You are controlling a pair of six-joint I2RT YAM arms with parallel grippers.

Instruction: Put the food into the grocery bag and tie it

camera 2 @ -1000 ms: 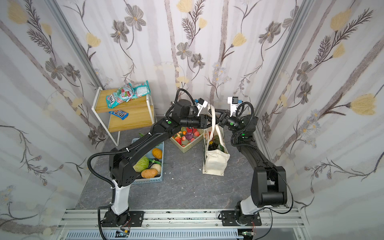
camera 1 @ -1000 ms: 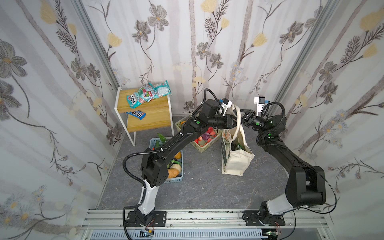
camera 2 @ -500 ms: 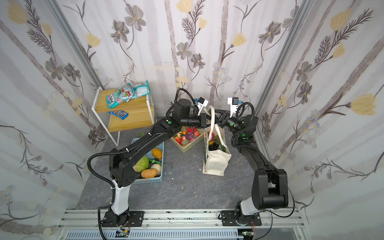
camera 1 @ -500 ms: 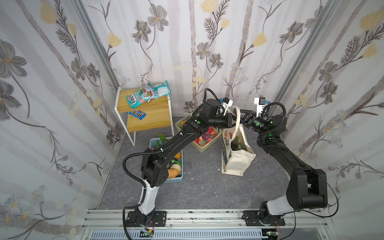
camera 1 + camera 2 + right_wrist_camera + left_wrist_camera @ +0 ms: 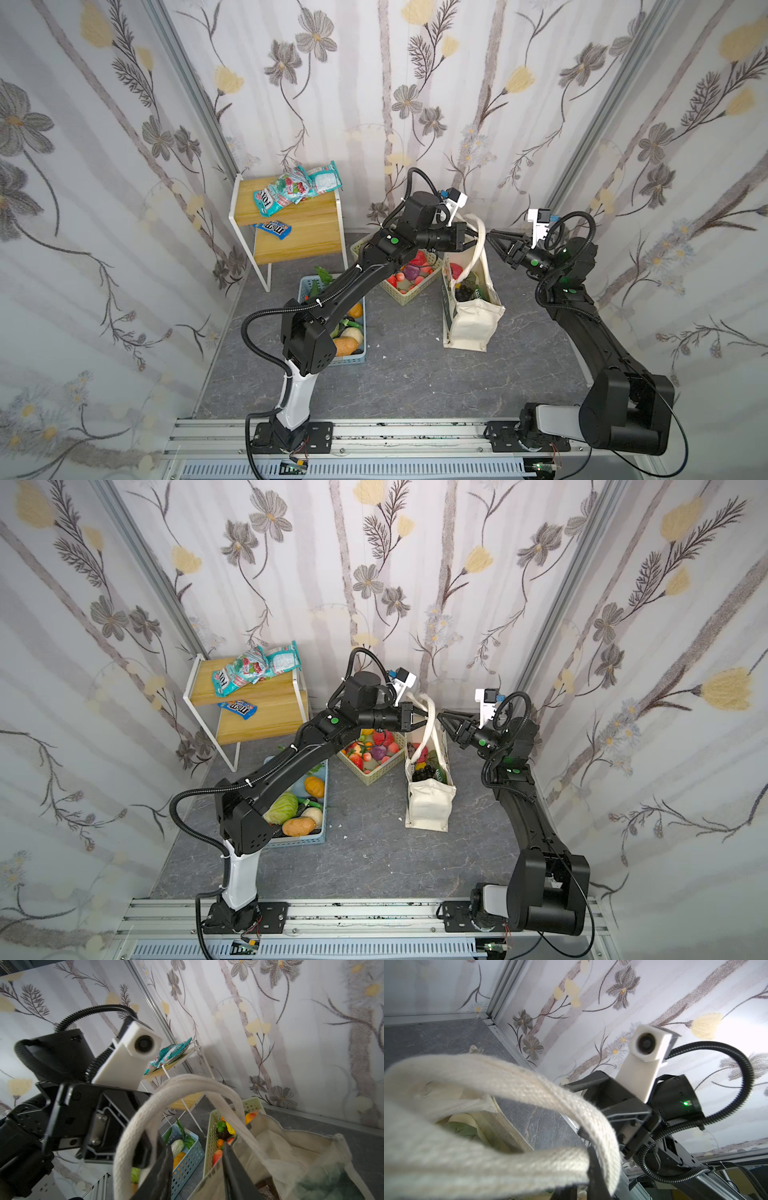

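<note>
The cream grocery bag (image 5: pixel 473 328) (image 5: pixel 430 808) stands upright on the grey floor, with food (image 5: pixel 465 293) showing in its open mouth. Its strap handles (image 5: pixel 480 237) (image 5: pixel 430 712) are lifted above it. My left gripper (image 5: pixel 471 239) (image 5: pixel 422 719) (image 5: pixel 583 1176) is shut on a strap (image 5: pixel 529 1093). My right gripper (image 5: pixel 496 241) (image 5: pixel 444 719) (image 5: pixel 196 1167) faces it just right of the handles. It is open, with nothing between its fingers, and the strap loop (image 5: pixel 133 1130) lies beside one finger.
A beige lattice basket (image 5: pixel 409 286) of toy fruit stands left of the bag. A light blue basket (image 5: pixel 353 353) of vegetables sits under the left arm. A wooden side table (image 5: pixel 299 232) with snack packets (image 5: pixel 299 189) stands at the back left. Papered walls enclose the floor.
The left gripper has shut on the strap handle. The right gripper's jaws have opened beside the handles. The bag has barely moved.
</note>
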